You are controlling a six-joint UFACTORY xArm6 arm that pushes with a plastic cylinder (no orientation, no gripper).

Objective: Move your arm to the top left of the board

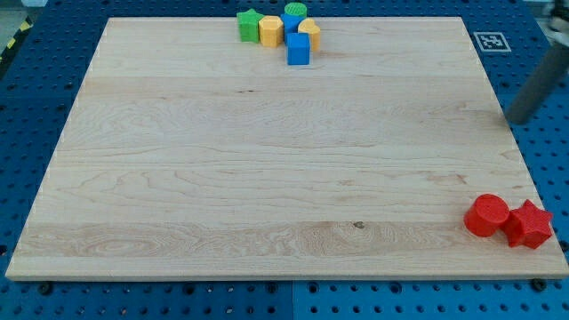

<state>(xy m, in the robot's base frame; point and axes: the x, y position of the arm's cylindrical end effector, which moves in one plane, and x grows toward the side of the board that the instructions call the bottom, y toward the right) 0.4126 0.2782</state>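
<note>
The wooden board (pixel 267 160) fills most of the view. My rod comes in from the view's right edge, and my tip (pixel 513 119) sits just off the board's right side, far from all blocks. At the view's top middle is a tight cluster: a green star block (pixel 248 25), a yellow hexagon block (pixel 271 30), a green cylinder (pixel 295 11), a yellow block (pixel 309 33), and a blue cube (pixel 298 49), with another blue block mostly hidden behind them. At the bottom right, a red cylinder (pixel 487 216) touches a red star block (pixel 530 224).
A blue perforated table (pixel 44 53) surrounds the board. A black-and-white marker tag (pixel 491 41) lies just off the board's top right corner.
</note>
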